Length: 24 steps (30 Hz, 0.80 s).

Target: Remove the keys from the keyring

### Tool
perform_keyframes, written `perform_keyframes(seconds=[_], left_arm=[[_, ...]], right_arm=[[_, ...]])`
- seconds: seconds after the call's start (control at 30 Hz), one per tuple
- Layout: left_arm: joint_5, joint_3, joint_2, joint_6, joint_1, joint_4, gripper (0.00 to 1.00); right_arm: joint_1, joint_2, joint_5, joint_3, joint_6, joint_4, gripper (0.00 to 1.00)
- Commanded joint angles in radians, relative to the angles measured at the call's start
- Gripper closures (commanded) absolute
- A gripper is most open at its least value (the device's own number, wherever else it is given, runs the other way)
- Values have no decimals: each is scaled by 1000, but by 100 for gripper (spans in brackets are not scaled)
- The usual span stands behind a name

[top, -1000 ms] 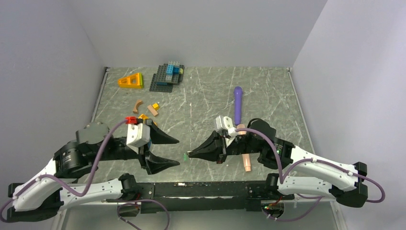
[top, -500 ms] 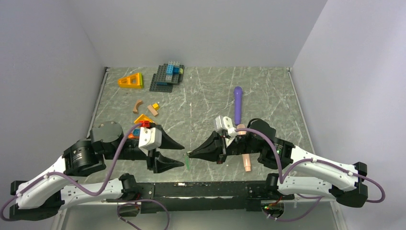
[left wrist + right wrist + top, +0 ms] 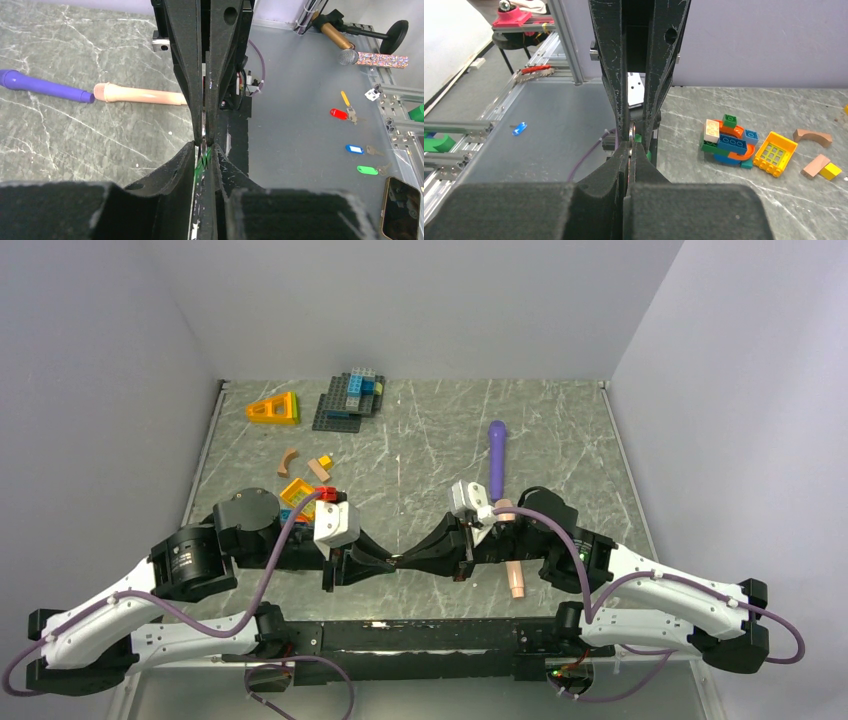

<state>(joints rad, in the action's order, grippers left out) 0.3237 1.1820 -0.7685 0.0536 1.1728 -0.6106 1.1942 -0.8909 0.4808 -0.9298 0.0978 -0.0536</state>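
In the top view, the left fingers (image 3: pixel 368 562) and the right fingers (image 3: pixel 432 552) are meeting tip to tip close to the near edge of the tabletop (image 3: pixel 560 440), both pointing along one left-right line. What is sitting between them is too small to see here. In the left wrist view, the left fingers are standing only a narrow gap apart, and the green key (image 3: pixel 202 160) is showing beyond this gap, so they seem to be closing on the keyring. Straight ahead, at their tips, the right fingers are pressing together on the thin metal keyring (image 3: pixel 204 132), which is standing on edge. In the right wrist view, the right fingers are pinching the keyring at their very tips, and a bit of green is showing just beyond. So the key is hanging just below the meeting fingertips, its long axis probably across that same line. I think the next move is depending on sliding the key around the ring, not only pulling apart.
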Motion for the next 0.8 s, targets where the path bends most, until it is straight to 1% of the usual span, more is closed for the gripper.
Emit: perform_keyframes(seconds=[0.0,0.13,0.23,0.37,0.4,0.43,0.47,0.77], left_arm=[[-22,15,3,2,-1,25,77],[-36,28,0,-2,-1,11,76],[-38,35,0,-5,-1,6,82],[-41,41,-1,-6,-1,3,86],[-40,42,-1,-6,-1,1,90],[-41,43,-1,-6,-1,1,97],[-43,45,-1,-5,-1,1,100],[-65,-2,50,16,-1,71,100]], right_arm=[[2,7,13,-15,-5,-36,100],[1,4,13,-17,-6,-32,100],[1,9,13,-14,-7,-37,100],[0,5,18,-16,-4,-35,100],[0,4,18,-17,-5,-34,100],[1,4,18,-17,-6,-35,100],[1,5,19,-16,-5,-34,100],[1,16,17,-7,-11,-40,100]])
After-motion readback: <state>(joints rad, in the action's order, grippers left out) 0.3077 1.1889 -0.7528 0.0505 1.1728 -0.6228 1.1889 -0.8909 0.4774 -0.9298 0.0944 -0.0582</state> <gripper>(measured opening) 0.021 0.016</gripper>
